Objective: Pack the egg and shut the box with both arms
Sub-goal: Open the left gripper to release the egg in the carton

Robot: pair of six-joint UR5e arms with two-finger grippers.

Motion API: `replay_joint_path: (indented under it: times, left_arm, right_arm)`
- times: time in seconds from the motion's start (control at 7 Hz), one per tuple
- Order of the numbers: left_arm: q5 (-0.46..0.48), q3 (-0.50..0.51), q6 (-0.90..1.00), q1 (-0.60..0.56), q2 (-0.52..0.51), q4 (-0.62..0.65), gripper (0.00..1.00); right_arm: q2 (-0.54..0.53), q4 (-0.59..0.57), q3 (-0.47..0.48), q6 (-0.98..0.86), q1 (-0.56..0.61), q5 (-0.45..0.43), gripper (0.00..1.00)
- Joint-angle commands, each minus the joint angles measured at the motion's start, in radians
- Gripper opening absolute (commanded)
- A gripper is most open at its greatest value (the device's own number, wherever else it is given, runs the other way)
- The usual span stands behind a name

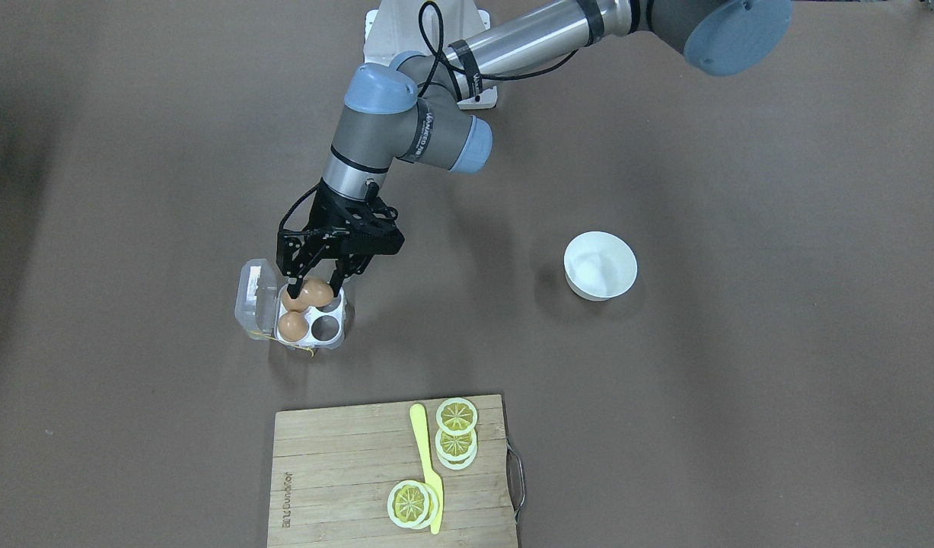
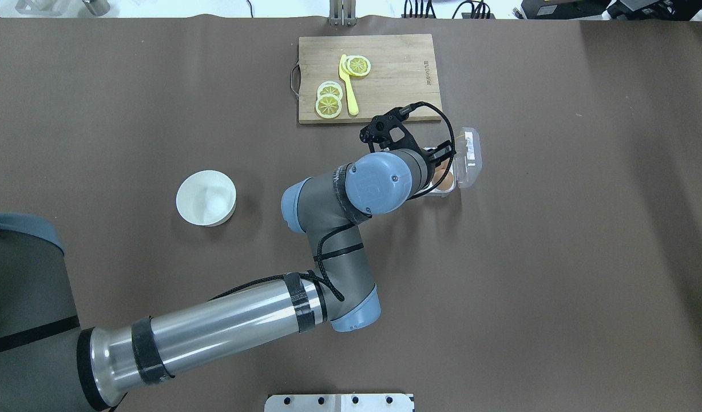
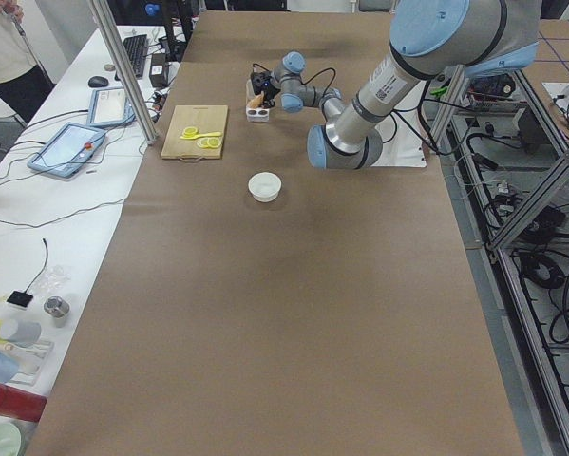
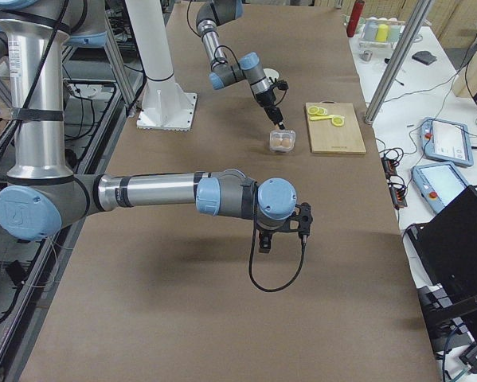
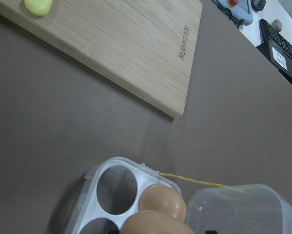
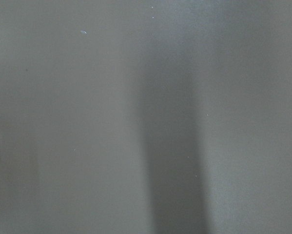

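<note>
My left gripper (image 1: 315, 291) is shut on an orange-brown egg (image 1: 319, 292) and holds it just above the far side of the box (image 1: 335, 340). The box is a clear four-cell carton, and its lid (image 1: 254, 295) lies open to one side. One egg (image 1: 293, 326) sits in a cell by the lid and another (image 1: 291, 302) shows partly behind a finger. The other two cells look empty. In the left wrist view the held egg (image 5: 155, 225) fills the bottom edge above the tray (image 5: 89, 181). My right gripper (image 4: 264, 245) hangs over bare table, and I cannot tell whether it is open.
A white bowl (image 1: 600, 266) stands apart from the box on the table. A wooden cutting board (image 1: 345, 472) on the operators' side holds lemon slices (image 1: 457, 416) and a yellow knife (image 1: 428, 464). The white arm stand (image 1: 383, 38) is at the robot's edge.
</note>
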Motion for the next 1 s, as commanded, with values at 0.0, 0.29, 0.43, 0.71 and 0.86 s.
replay_joint_path:
  times: [0.0, 0.29, 0.43, 0.71, 0.86]
  left_arm:
    - [0.000, 0.000, 0.002, -0.005, 0.001, 0.000, 0.09]
    - [0.000, 0.002, 0.002, -0.007, 0.002, 0.000, 0.15]
    - [0.000, 0.002, 0.002, -0.008, 0.002, 0.000, 0.23]
    - [0.000, 0.005, 0.002, -0.007, 0.008, 0.000, 0.39]
    - [0.000, 0.005, 0.002, -0.005, 0.008, 0.000, 0.43]
  right_arm:
    - [0.001, 0.000, 0.000, 0.000, 0.000, 0.001, 1.00]
    - [0.001, 0.000, -0.003, 0.000, 0.000, 0.001, 1.00]
    - [0.001, 0.000, -0.001, 0.000, 0.000, 0.002, 1.00]
    - [0.001, 0.000, -0.001, 0.000, 0.000, 0.008, 1.00]
    - [0.001, 0.000, -0.003, 0.000, 0.000, 0.008, 1.00]
